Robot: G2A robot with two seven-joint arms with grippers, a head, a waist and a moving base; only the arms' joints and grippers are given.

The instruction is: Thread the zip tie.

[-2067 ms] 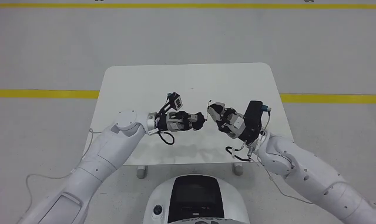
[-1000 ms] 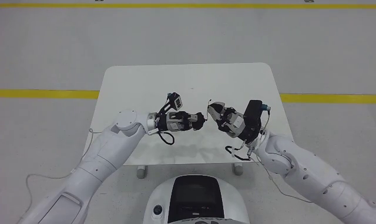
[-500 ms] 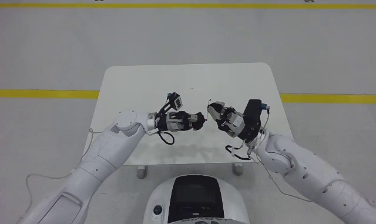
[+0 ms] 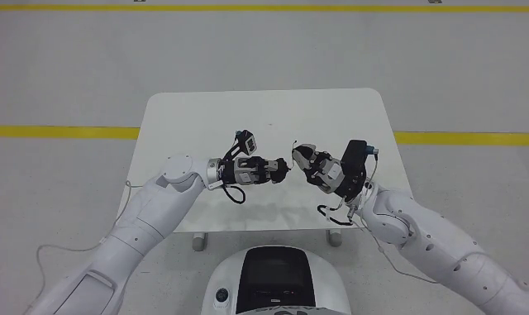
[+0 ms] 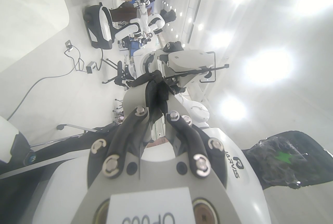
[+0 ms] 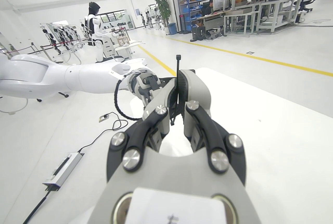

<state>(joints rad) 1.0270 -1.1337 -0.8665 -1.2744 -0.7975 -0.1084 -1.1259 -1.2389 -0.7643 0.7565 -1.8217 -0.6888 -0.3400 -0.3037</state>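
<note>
A thin black zip tie (image 6: pixel 178 71) stands upright between the fingers of my right gripper (image 6: pixel 178 80), which is shut on its strap. Its square head (image 6: pixel 178 56) pokes out above the fingertips. In the top view the zip tie (image 4: pixel 293 144) is a small dark sliver over the middle of the white table (image 4: pixel 207 116). My left gripper (image 4: pixel 282 168) sits tip to tip with the right gripper (image 4: pixel 299 156), both held above the table. The left gripper (image 5: pixel 156 77) has its black pads pressed together beside the zip tie (image 5: pixel 208 69). Whether they pinch the strap's tail is hidden.
The table's bare top (image 6: pixel 260 110) spreads under and beyond both grippers. Its far edge (image 4: pixel 264 93) and rounded corners are well away from the arms. A yellow line (image 4: pixel 66 132) crosses the floor on both sides.
</note>
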